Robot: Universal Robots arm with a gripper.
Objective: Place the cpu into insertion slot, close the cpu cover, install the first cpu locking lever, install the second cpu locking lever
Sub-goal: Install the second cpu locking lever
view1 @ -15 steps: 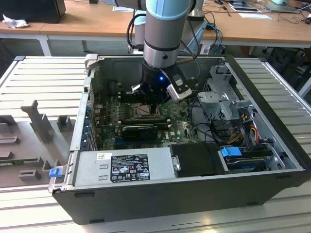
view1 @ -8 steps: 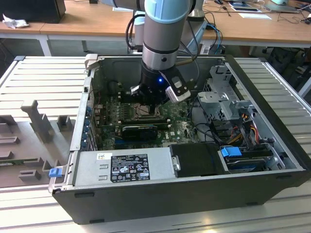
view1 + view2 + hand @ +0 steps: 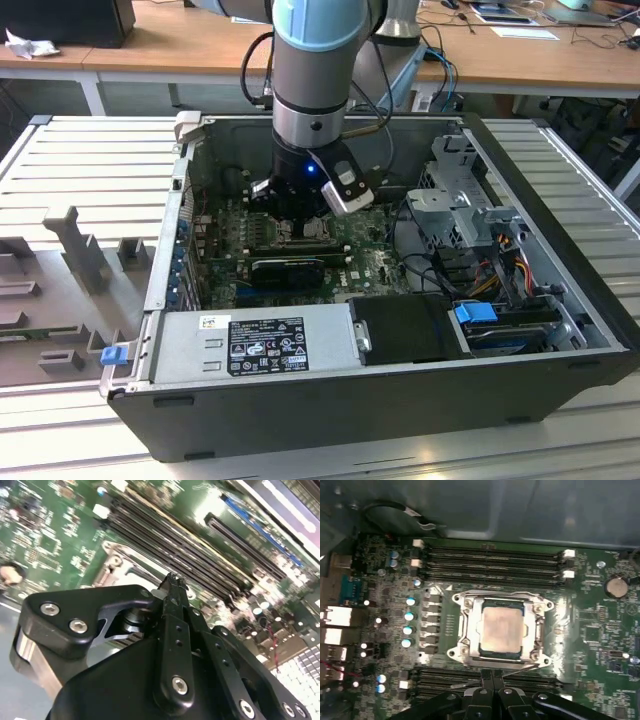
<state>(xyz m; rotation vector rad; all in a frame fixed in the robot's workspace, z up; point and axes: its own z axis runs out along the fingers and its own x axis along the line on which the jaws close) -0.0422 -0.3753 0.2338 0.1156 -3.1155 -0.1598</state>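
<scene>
In the first wrist view the cpu (image 3: 501, 630), a pale silver square, lies in the socket on the green motherboard. The cpu cover (image 3: 468, 630), a grey metal frame, lies flat around it. A thin metal locking lever (image 3: 522, 669) runs along the socket edge closest to the fingers. My gripper (image 3: 492, 676) is shut, its black fingertips pressed together right at that edge, beside the lever. In the second wrist view the shut gripper (image 3: 173, 581) hovers just over the socket's metal frame (image 3: 112, 566). The exterior view has the gripper (image 3: 298, 213) low inside the computer case, over the socket.
Memory slots (image 3: 492, 562) run along both sides of the socket. Capacitors (image 3: 409, 615) line one side and a coin battery (image 3: 618, 586) sits at the other. The case holds a power supply (image 3: 255, 345), a drive cage (image 3: 465, 205) and cables (image 3: 510, 255) at the exterior view's right.
</scene>
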